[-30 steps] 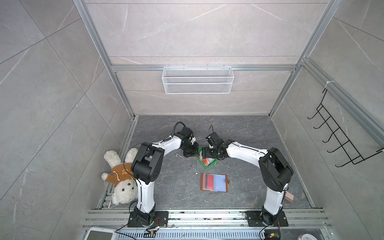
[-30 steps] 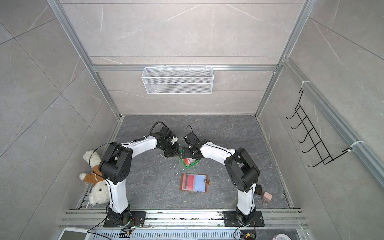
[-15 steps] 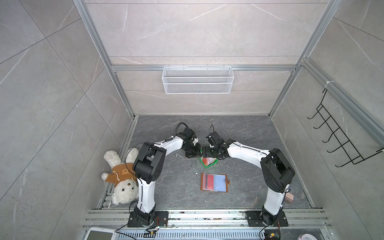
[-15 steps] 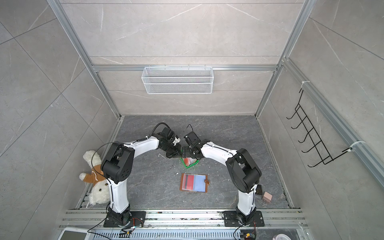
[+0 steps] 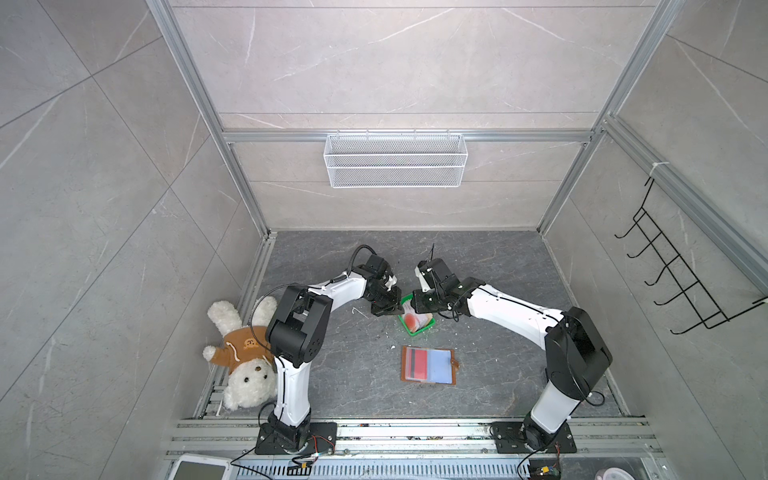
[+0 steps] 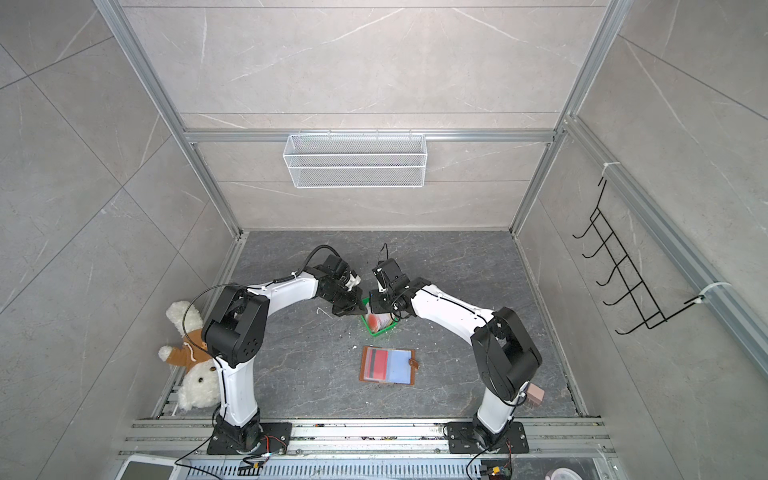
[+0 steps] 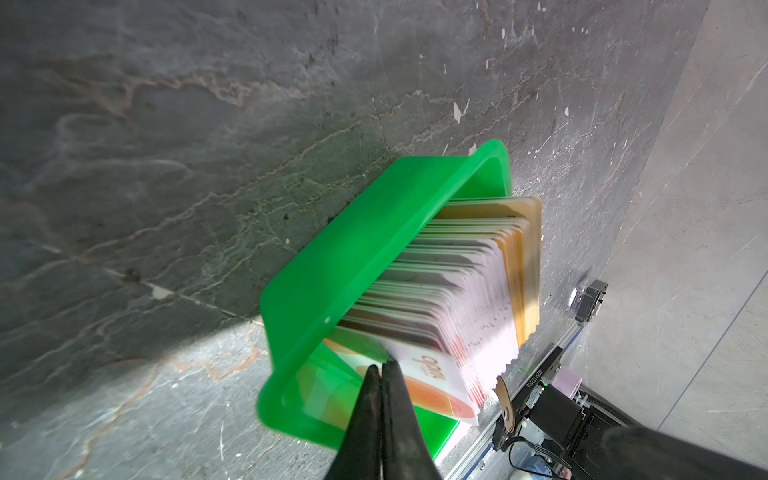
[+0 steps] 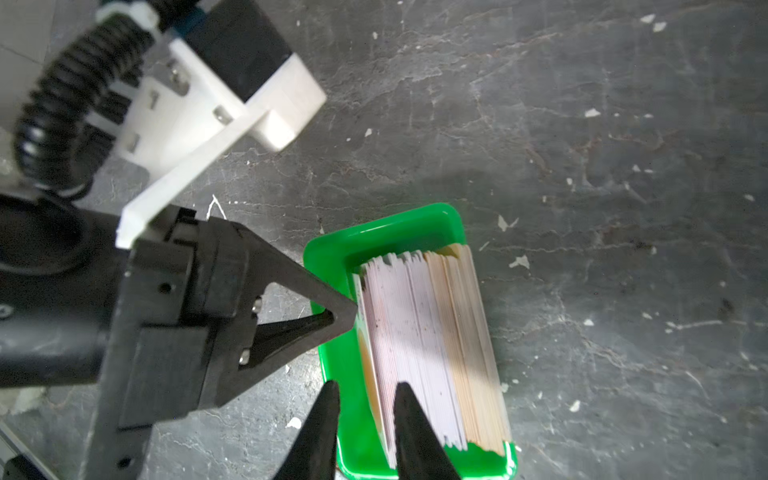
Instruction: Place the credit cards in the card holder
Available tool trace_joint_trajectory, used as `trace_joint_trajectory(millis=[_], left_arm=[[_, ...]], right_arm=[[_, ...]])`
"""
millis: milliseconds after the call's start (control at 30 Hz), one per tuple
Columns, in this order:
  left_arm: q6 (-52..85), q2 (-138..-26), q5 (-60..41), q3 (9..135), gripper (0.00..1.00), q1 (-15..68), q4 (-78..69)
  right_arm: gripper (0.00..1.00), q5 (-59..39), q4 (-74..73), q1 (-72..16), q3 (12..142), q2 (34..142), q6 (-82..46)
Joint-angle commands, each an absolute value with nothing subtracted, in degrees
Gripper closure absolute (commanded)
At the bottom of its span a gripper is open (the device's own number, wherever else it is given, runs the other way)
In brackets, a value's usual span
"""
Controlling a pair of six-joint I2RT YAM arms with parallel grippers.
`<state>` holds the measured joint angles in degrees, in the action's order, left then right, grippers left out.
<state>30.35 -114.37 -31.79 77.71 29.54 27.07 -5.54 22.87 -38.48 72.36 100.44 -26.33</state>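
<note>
The credit cards (image 8: 432,345) stood on edge, packed face to face, in a small green tray (image 8: 399,218) on the grey tabletop (image 8: 582,166). They looked thin, light and stiff, with slick faces. One card would therefore likely cling to its neighbours and slip from a loose pinch. A pack this tight left only the upper edges free. The best hold, I judged, was across the two faces of the end card, near its top edge, once it was levered clear of the rest.

The left gripper (image 7: 381,368) had its fingers pressed together, with their point against that end card, which stood a little apart from the pack. Whether the card was pinched between them could not be told. The right gripper (image 8: 366,384) hung over the same end of the tray. Its fingers were a narrow gap apart, straddling the outermost cards and the tray wall without visibly clamping them.

The card holder (image 5: 428,365) lay open and flat nearer the arm bases, well apart from the tray, with a red card (image 5: 417,360) showing in one clear sleeve. A plush bear (image 5: 241,361) lay at the tabletop's left edge.
</note>
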Motion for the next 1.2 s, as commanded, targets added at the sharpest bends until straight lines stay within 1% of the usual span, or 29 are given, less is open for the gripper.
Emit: trace_joint_trajectory(millis=[0,133,433,1167], left_arm=[[29.1,-114.94,-32.01,78.93,0.94,29.74,27.77],[29.0,-114.89,-32.08,78.92,0.95,29.75,27.63],[28.83,-114.84,-32.17,78.93,0.95,29.79,27.86],[28.91,-115.04,-32.26,78.95,0.95,29.81,27.76]], right_arm=[[0.78,-9.1,22.11,-38.12,74.57,103.54,-23.56],[0.82,-9.75,22.43,-38.13,76.79,105.84,-22.78],[0.83,-9.23,23.98,-38.13,81.17,110.35,-21.72],[0.83,-6.24,25.92,-38.11,83.13,112.98,-20.13]])
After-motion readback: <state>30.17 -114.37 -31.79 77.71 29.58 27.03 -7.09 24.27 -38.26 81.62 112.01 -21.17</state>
